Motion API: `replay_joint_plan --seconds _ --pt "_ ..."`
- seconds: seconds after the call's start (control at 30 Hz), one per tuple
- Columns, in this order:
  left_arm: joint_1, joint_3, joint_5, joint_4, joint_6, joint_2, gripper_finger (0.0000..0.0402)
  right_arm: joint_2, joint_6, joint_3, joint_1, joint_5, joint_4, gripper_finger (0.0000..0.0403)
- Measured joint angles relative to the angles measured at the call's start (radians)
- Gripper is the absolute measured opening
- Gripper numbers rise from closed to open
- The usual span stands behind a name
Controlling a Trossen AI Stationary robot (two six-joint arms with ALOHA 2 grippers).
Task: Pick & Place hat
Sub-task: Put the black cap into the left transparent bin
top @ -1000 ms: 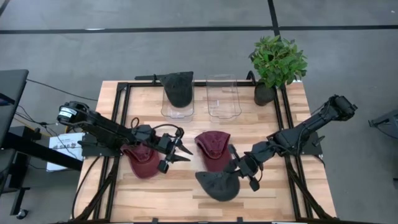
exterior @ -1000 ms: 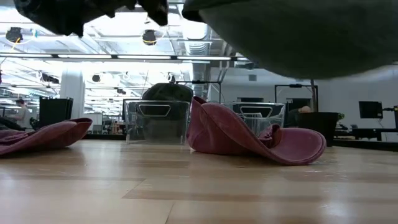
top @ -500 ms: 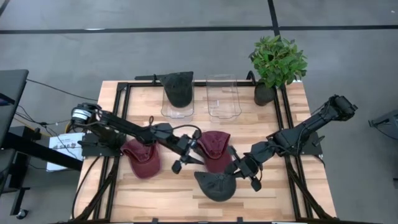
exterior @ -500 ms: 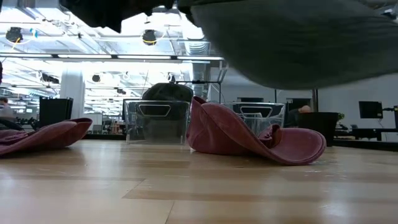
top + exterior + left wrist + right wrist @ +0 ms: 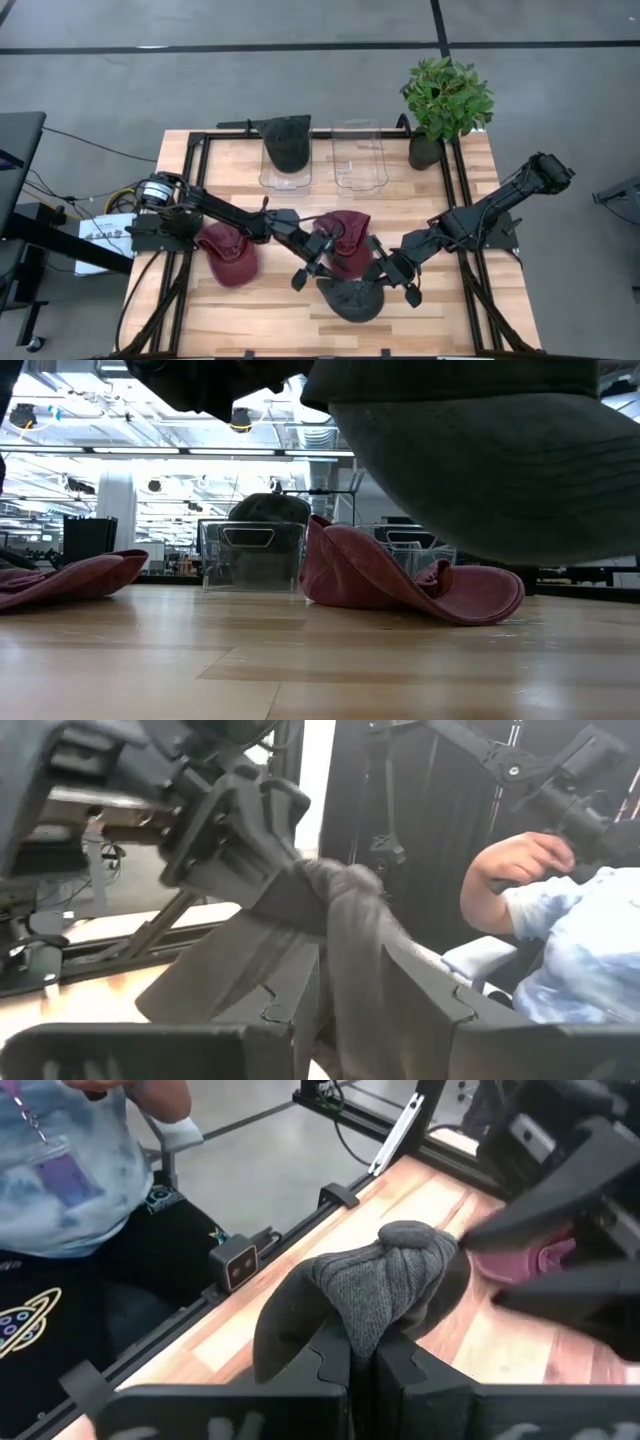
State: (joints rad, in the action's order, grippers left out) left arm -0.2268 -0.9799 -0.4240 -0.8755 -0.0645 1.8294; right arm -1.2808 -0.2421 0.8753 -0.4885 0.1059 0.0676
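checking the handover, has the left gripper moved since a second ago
Yes. The left gripper has swung rightward, away from the maroon hat at the table's left, to the grey hat the right gripper holds.

A matt knitted-cloth dark hat (image 5: 385,1285) hangs above the smooth, pale wooden table (image 5: 470,190).

Dark grey hat (image 5: 350,297) hangs bunched above table.

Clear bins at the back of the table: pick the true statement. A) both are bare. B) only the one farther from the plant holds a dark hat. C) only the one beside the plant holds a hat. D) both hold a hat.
B: in the high view the dark hat sits in the left clear bin, while the right clear bin nearer the plant holds nothing.
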Motion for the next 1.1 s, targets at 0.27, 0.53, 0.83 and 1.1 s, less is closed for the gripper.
replay_joint_plan --seconds 0.27,0.53,0.83,1.1 --pt "-0.029 -0.001 -0.002 -0.006 0.000 -0.004 0.0108 0.000 0.016 0.000 0.031 -0.027 0.015 0.0000" --pt "-0.028 -0.001 0.004 -0.005 0.000 -0.004 0.0108 0.000 0.008 0.000 0.075 -0.027 0.007 0.0000" --pt "0.005 -0.001 0.093 -0.002 -0.004 -0.004 0.0108 0.000 0.006 0.000 0.085 0.025 -0.009 0.0000" --pt "0.022 -0.001 0.095 0.011 -0.031 -0.004 0.0108 0.000 0.006 0.000 0.085 0.029 -0.008 0.0000"
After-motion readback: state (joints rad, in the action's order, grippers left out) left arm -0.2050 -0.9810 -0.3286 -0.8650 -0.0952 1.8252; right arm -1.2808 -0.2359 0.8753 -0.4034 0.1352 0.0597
